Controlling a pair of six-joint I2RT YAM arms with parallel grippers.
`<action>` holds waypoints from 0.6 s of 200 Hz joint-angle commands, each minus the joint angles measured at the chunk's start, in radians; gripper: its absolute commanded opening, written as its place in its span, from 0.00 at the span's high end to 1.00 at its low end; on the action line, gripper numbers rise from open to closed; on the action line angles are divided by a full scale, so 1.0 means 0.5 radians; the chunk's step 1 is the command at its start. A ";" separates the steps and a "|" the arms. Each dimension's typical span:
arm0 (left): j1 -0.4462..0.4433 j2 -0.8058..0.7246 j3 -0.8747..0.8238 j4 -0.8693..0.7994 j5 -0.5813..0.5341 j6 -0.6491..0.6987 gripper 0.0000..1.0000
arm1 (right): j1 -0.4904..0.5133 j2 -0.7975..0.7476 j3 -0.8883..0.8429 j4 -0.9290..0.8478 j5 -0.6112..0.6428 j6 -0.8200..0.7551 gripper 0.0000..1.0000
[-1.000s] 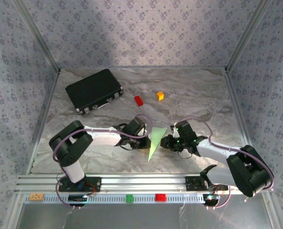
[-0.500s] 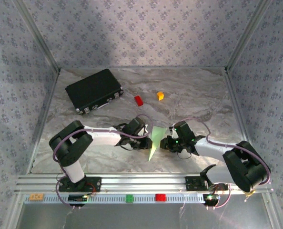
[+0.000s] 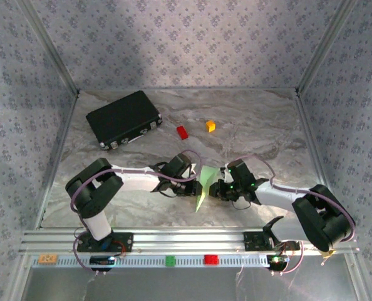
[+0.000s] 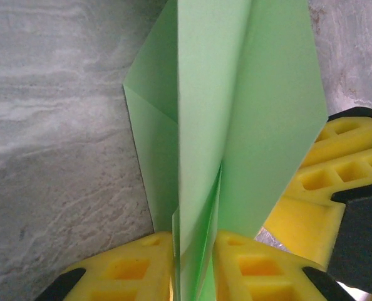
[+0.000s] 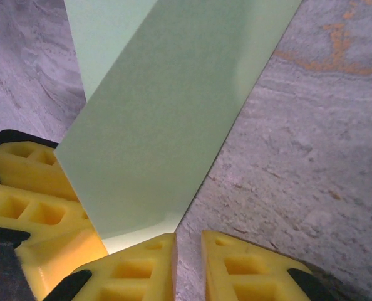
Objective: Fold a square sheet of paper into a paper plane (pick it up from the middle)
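Between the two grippers: paper plane (image 3: 202,182), a long, pale green wedge, pointy end toward the arm bases.
Left gripper (image 4: 195,244): part open around the plane's stacked layers at the centre crease, one yellow finger (image 4: 136,269) on each side.
Right gripper (image 5: 189,248): jaws just a thin slit apart with bare table showing through, so nothing's in there. The plane's flap sits over one fingertip, not in the gap.
Edges: all straight and crisp, with one sharp fold down the middle.
Room: loads of bare table (image 3: 255,125) beyond both grippers. The black case (image 3: 123,118) is well off past the left gripper. The red block (image 3: 182,132) and orange block (image 3: 210,125) sit farther out, clear of the paper. Patterned walls (image 3: 173,44) box in three sides.
Materials: thin matte paper, gridded yellow plastic fingers, grey marbled tabletop, and a hard boxy case.
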 commanded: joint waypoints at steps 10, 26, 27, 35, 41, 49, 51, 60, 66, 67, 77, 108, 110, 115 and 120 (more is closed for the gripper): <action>-0.006 0.042 0.002 0.016 0.050 0.026 0.77 | 0.009 0.024 0.027 0.020 -0.028 0.020 0.82; -0.010 0.055 0.010 0.014 0.063 0.030 0.76 | 0.010 0.036 0.023 0.036 -0.037 0.024 0.82; -0.010 0.055 0.011 0.014 0.063 0.031 0.76 | 0.011 0.036 0.023 0.038 -0.039 0.024 0.82; -0.013 0.059 0.015 0.003 0.063 0.036 0.76 | 0.013 0.039 0.023 0.046 -0.043 0.026 0.82; -0.013 0.061 0.022 0.001 0.063 0.040 0.76 | 0.012 0.042 0.023 0.051 -0.043 0.028 0.83; -0.014 0.062 0.023 0.001 0.066 0.040 0.76 | 0.012 0.045 0.024 0.056 -0.044 0.029 0.83; -0.013 0.062 0.024 0.001 0.066 0.043 0.76 | 0.013 0.046 0.025 0.059 -0.045 0.030 0.83; -0.016 0.067 0.028 0.004 0.075 0.045 0.76 | 0.016 0.047 0.023 0.062 -0.041 0.031 0.83; -0.016 0.073 0.034 0.004 0.086 0.048 0.76 | 0.015 0.050 0.022 0.068 -0.040 0.034 0.83; -0.016 0.075 0.035 0.003 0.085 0.049 0.76 | 0.015 0.048 0.023 0.068 -0.039 0.034 0.83; -0.016 0.085 0.044 0.001 0.094 0.050 0.76 | 0.017 0.053 0.018 0.080 -0.042 0.037 0.83; -0.019 0.093 0.045 0.037 0.119 0.041 0.78 | 0.020 0.074 0.013 0.115 -0.054 0.048 0.85; -0.019 0.092 0.045 0.040 0.121 0.040 0.78 | 0.019 0.074 0.013 0.116 -0.054 0.048 0.85; -0.020 0.091 0.045 0.047 0.124 0.037 0.78 | 0.019 0.079 0.013 0.118 -0.056 0.047 0.86; -0.019 0.089 0.045 0.057 0.125 0.035 0.79 | 0.020 0.087 0.013 0.121 -0.057 0.048 0.87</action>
